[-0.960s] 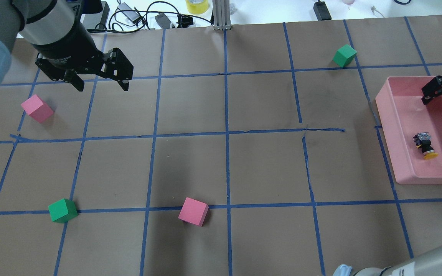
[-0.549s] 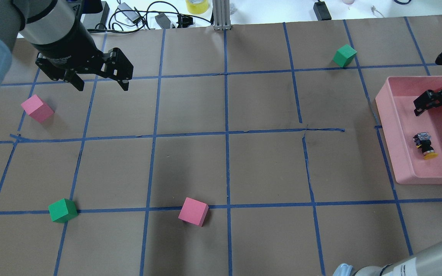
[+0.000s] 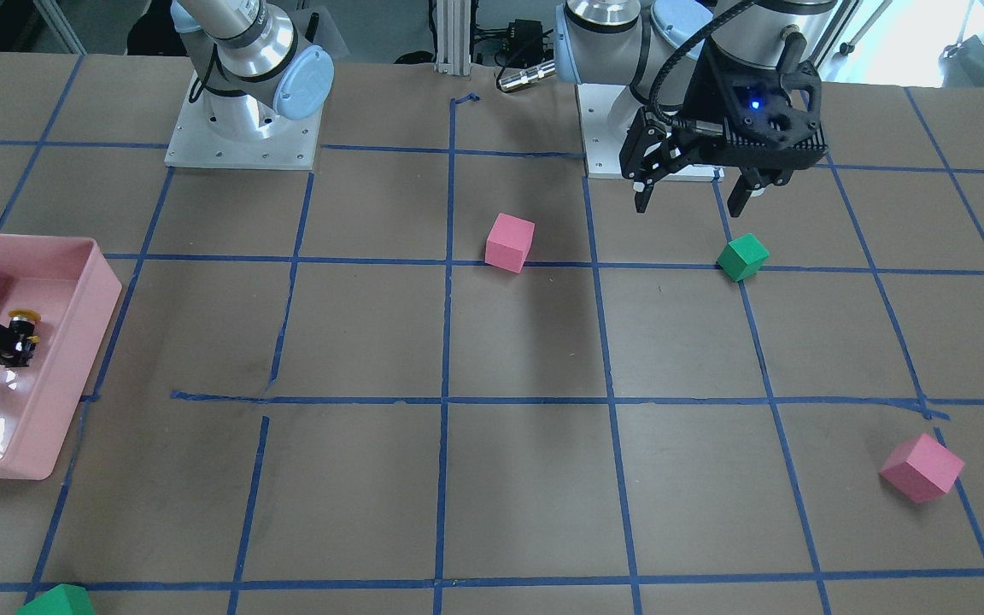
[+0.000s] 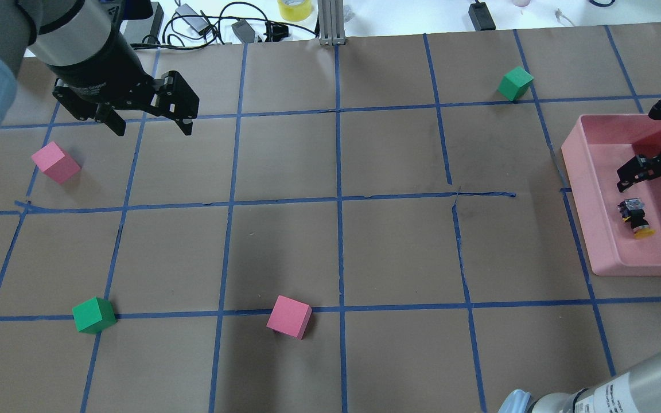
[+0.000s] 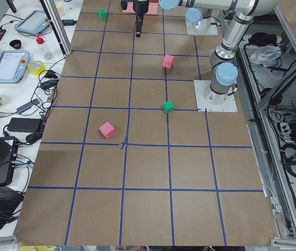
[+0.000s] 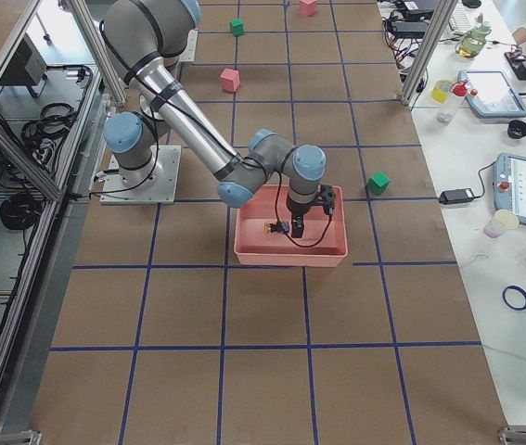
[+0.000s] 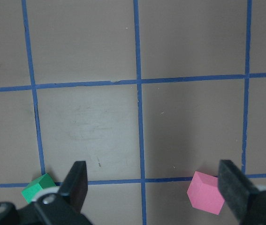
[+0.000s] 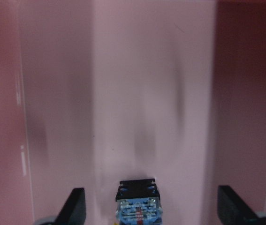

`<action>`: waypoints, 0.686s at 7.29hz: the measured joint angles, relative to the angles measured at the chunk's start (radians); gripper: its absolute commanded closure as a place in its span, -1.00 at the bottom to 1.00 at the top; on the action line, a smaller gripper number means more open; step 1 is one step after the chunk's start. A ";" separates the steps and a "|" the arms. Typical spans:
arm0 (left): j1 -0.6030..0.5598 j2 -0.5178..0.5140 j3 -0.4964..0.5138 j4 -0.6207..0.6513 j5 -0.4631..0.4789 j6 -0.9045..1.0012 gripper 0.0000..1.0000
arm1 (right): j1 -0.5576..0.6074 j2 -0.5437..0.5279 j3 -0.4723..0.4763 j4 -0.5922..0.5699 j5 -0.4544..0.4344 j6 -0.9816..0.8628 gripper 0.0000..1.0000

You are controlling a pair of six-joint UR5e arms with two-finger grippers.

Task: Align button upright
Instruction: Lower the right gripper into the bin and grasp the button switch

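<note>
The button [image 4: 636,218] lies on its side inside the pink tray [image 4: 580,172], with its yellow cap toward the view's bottom and its black and clear-blue base toward my right gripper. My right gripper [image 4: 649,180] is open, low in the tray, just beyond the button's base and apart from it. In the right wrist view the button's base [image 8: 137,201] sits between the open fingers [image 8: 76,206] at the bottom edge. My left gripper [image 4: 152,129] is open and empty above the far left of the table.
Pink cubes [image 4: 55,162] [image 4: 289,316] and green cubes [image 4: 94,314] [image 4: 516,83] are scattered on the brown paper with its blue tape grid. The tray stands at the table's right edge. Cables and a tape roll lie beyond the far edge.
My right gripper has moved down the overhead view inside the tray, closer to the button's base. The button and my left arm have not moved.
</note>
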 measured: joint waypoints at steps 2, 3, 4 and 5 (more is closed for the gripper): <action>0.000 0.000 -0.001 0.000 0.001 0.000 -1.00 | -0.006 0.012 0.003 -0.005 0.000 -0.003 -1.00; 0.000 0.000 -0.001 0.000 0.002 0.000 -1.00 | -0.008 0.017 0.004 -0.007 0.000 -0.003 -1.00; 0.000 0.000 -0.001 0.000 0.002 0.000 -1.00 | -0.009 0.020 0.004 -0.010 0.001 -0.003 -1.00; 0.000 0.000 -0.001 0.000 0.003 0.000 -1.00 | -0.010 0.023 0.005 -0.012 0.002 -0.004 -1.00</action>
